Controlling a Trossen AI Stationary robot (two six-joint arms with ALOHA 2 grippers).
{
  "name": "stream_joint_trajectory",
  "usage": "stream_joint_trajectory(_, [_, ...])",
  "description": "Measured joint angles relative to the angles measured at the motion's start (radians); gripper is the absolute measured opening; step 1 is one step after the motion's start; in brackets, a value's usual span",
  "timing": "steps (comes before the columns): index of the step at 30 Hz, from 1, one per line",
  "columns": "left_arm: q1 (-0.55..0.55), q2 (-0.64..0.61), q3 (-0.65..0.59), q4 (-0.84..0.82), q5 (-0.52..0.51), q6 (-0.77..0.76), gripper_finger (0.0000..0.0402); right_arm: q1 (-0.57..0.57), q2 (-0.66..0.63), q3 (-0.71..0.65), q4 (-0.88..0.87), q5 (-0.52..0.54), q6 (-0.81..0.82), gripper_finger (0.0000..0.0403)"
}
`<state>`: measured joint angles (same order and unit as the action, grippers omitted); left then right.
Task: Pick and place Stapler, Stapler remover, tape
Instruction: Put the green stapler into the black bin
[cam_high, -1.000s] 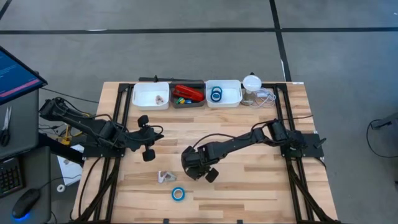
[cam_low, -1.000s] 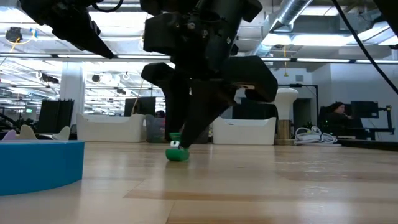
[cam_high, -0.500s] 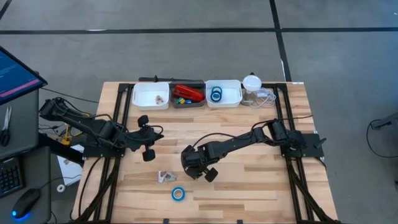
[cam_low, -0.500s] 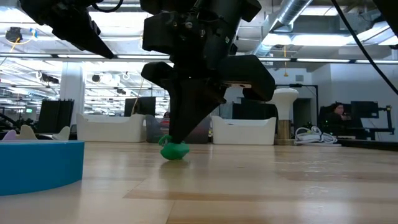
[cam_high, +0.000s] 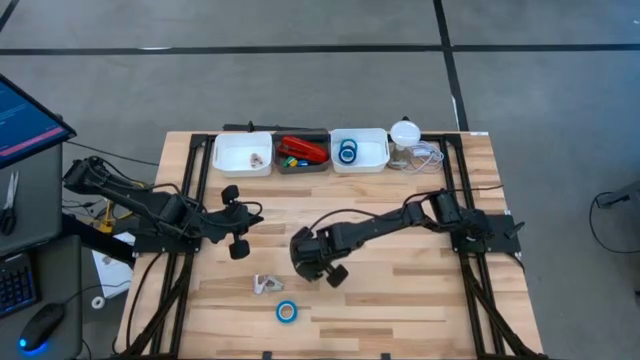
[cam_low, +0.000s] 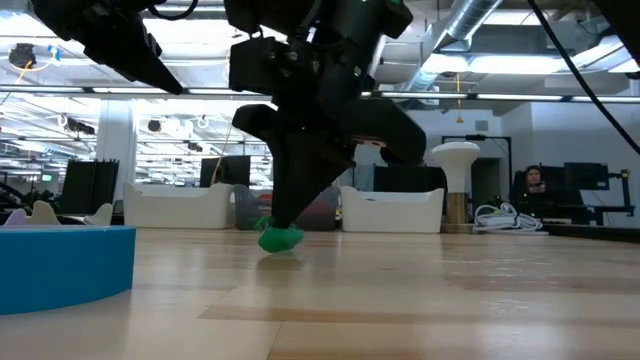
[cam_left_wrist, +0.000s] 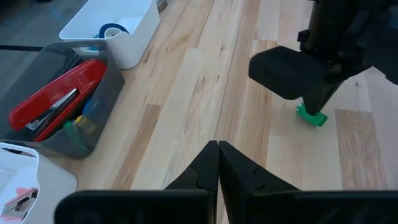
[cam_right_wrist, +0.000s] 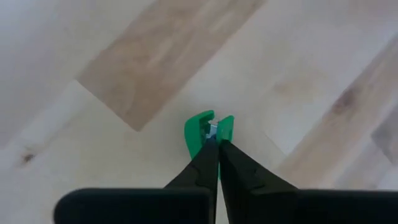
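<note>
The right gripper is lowered to the wooden surface near its middle, its fingers pressed together on a small green staple remover that sits on the wood; the low view shows the green piece right at the fingertips, touching or barely off the boards. The left gripper is fully closed and holds nothing; it hangs over the left part of the surface, well apart from the right one.

At the far edge stand three bins in a row. The red stapler lies in the grey middle bin, along with a few small coloured bits. Two blue tape rolls lie in the white bin to its right. The white bin on the left holds a small pale item too small to make out. A third blue tape roll lies on the surface near the front edge, with a small white object just beside it. A white lamp stands next to the right-hand bin.
</note>
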<state>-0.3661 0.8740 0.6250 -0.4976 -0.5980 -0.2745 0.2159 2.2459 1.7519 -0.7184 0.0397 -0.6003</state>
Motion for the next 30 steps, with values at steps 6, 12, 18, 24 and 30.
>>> stream_joint_trajectory(6, [0.0, 0.0, 0.0, -0.001, 0.0, 0.0, 0.0003, -0.012, -0.007, 0.05, -0.033, 0.013, 0.008, 0.0])
stream_joint_trajectory(12, [0.0, 0.0, 0.0, -0.015, 0.0, 0.0, 0.0003, -0.049, -0.052, 0.077, -0.045, 0.031, 0.011, 0.0])
stream_joint_trajectory(18, [0.0, 0.0, -0.001, -0.073, 0.0, -0.017, 0.0003, -0.14, -0.115, 0.077, -0.035, 0.101, 0.018, 0.0])
stream_joint_trajectory(24, [0.0, 0.0, -0.001, -0.072, 0.0, -0.021, 0.0003, -0.251, -0.14, 0.077, 0.086, 0.101, 0.017, 0.0])
stream_joint_trajectory(30, [0.0, 0.0, -0.001, -0.072, 0.0, -0.019, 0.0003, -0.362, -0.131, 0.077, 0.179, 0.102, 0.004, 0.0])
